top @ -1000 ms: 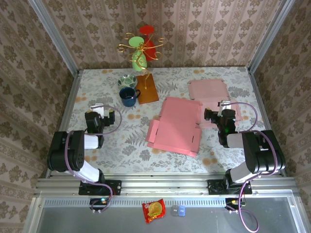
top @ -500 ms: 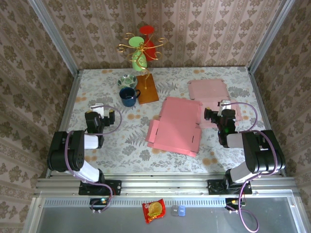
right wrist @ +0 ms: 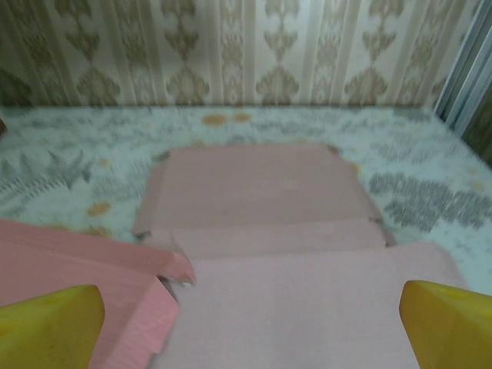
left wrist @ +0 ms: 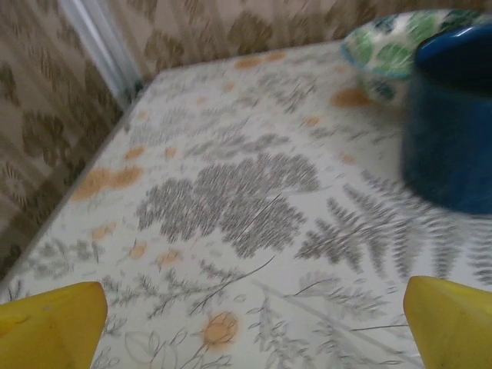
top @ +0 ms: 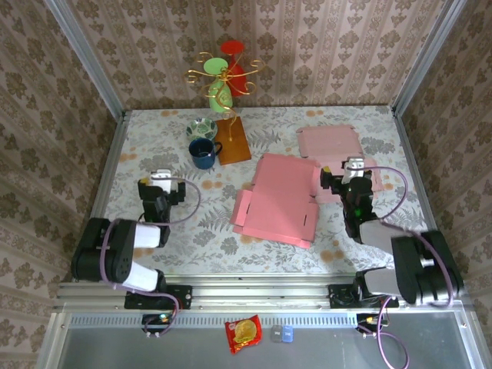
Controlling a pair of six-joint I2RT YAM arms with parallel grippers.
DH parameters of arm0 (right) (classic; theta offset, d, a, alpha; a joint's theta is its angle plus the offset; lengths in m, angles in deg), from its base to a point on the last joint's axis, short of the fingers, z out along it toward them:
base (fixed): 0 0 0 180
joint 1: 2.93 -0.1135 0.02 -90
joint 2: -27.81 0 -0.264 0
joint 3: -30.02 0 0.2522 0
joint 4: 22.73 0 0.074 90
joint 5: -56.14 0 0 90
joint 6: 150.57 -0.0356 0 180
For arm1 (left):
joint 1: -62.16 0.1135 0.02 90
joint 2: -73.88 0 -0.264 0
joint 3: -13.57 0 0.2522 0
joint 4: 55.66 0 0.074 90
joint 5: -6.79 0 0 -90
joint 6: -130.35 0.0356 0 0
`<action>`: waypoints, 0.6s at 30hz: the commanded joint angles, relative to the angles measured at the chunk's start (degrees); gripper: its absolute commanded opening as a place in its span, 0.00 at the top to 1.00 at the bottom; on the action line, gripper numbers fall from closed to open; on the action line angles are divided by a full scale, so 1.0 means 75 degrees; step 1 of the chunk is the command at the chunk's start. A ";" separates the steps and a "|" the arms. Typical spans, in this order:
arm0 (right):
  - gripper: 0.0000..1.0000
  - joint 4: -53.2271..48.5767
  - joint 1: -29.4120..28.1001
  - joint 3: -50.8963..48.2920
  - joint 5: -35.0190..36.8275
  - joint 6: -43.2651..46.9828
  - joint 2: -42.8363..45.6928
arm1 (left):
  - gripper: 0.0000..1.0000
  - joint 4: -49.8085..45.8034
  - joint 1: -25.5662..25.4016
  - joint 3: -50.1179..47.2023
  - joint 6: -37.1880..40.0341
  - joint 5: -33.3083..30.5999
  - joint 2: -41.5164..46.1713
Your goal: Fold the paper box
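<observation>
The bright pink paper box point(top: 278, 198) lies unfolded and flat at the table's middle, its flaps spread; its right edge point(right wrist: 77, 269) shows in the right wrist view. A paler pink sheet point(top: 330, 142) lies flat behind and to the right of it. My right gripper point(top: 354, 171) hovers well above that sheet's near part point(right wrist: 261, 192); it is open point(right wrist: 250, 338), yellow fingertips point(right wrist: 50, 323) far apart, nothing between them. My left gripper point(top: 160, 183) is at the table's left, open point(left wrist: 250, 338) above bare tablecloth, yellow fingertips point(left wrist: 54, 323) wide apart.
A dark blue cup point(top: 204, 152) and a patterned bowl point(top: 201, 127) stand at the back left, ahead of my left gripper point(left wrist: 450, 131). A brown board point(top: 233, 141) carries a gold stand with red and green pieces point(top: 224, 77). Walls close three sides.
Both arms have shifted a little: the left gripper has moved slightly right and nearer, and the right arm's elbow has swung outward. The pink box has not moved.
</observation>
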 commanded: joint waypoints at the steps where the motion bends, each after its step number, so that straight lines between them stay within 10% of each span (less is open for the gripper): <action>1: 0.00 -0.1930 -0.0415 0.0555 0.1224 0.0234 0.1474 | 0.00 -0.0311 -0.0737 0.0359 0.0826 -0.1288 0.1148; 4: 0.00 -0.4403 -0.0809 0.1794 0.1988 -0.0480 0.2722 | 0.00 -0.2940 -0.1214 0.1534 -0.0453 -0.2187 0.2262; 7: 0.00 -0.8611 -0.0617 0.3735 0.2011 -0.3679 0.3207 | 0.00 -0.8498 -0.0799 0.3535 -0.4044 -0.1003 0.2943; 11: 0.00 -1.0207 0.0232 0.4131 -0.0013 -0.5389 0.3583 | 0.00 -0.8490 0.0520 0.3587 -0.6419 0.2582 0.2585; 18: 0.22 -1.3212 0.0289 0.5176 -0.2200 -0.5663 0.2505 | 0.31 -1.1417 -0.1244 0.4149 -0.8771 0.3341 0.2006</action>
